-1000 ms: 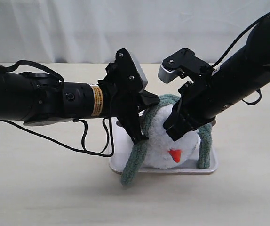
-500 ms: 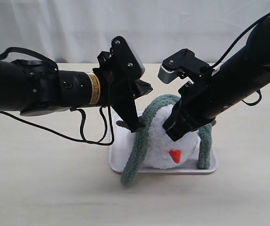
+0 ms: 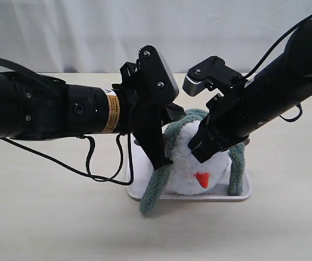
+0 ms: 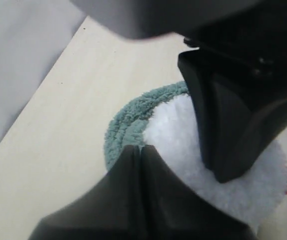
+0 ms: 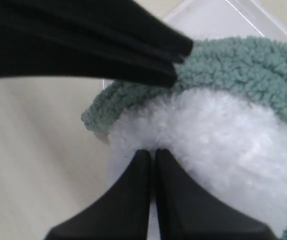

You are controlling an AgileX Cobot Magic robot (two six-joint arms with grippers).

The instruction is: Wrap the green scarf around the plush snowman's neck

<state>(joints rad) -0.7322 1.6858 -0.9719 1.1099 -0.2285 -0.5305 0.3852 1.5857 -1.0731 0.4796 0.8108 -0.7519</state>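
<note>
The plush snowman lies on a pale tray, its orange nose toward the front. The green scarf arches over its white body, one end hanging off the tray's left front and the other down the right side. My left gripper is shut, its tips at the seam between the scarf and the white fur. My right gripper is shut too, tips pressed on the snowman just below the scarf. The arms hide the snowman's neck.
The tray rests on a beige tabletop with a white curtain behind. Both black arms meet above the tray, fingers only a few centimetres apart. A black cable loops down from the left arm to the table.
The left gripper has lifted a little and is still moving. The right arm has stayed put.
</note>
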